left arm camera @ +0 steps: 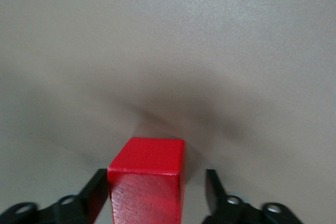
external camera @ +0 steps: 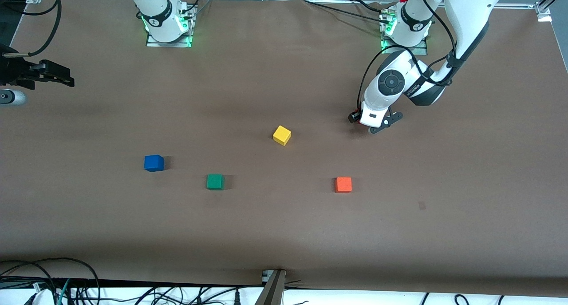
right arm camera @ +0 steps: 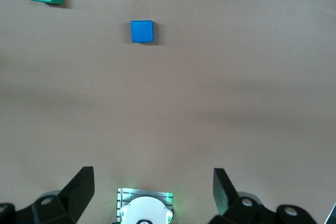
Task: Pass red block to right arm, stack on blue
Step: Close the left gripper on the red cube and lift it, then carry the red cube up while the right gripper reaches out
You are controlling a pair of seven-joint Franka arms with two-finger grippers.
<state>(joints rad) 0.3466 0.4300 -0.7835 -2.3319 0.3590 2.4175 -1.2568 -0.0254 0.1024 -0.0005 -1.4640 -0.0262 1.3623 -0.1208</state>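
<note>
Bracketing the red block (left arm camera: 149, 182) low on the worktop (external camera: 266, 234), the left end effector (external camera: 385, 123) is not yet clenched: one finger touches a face, the other shows a gap. The block sits toward the left arm's end, farther from the camera than the orange cube (external camera: 343, 184). It looks light, rigid and smooth, so two parallel faces suit best. The right end effector (right arm camera: 152, 177) waits released and empty. Bare worktop surrounds the blue cube (external camera: 154, 163), with the green cube (external camera: 215, 181) its nearest neighbour.
</note>
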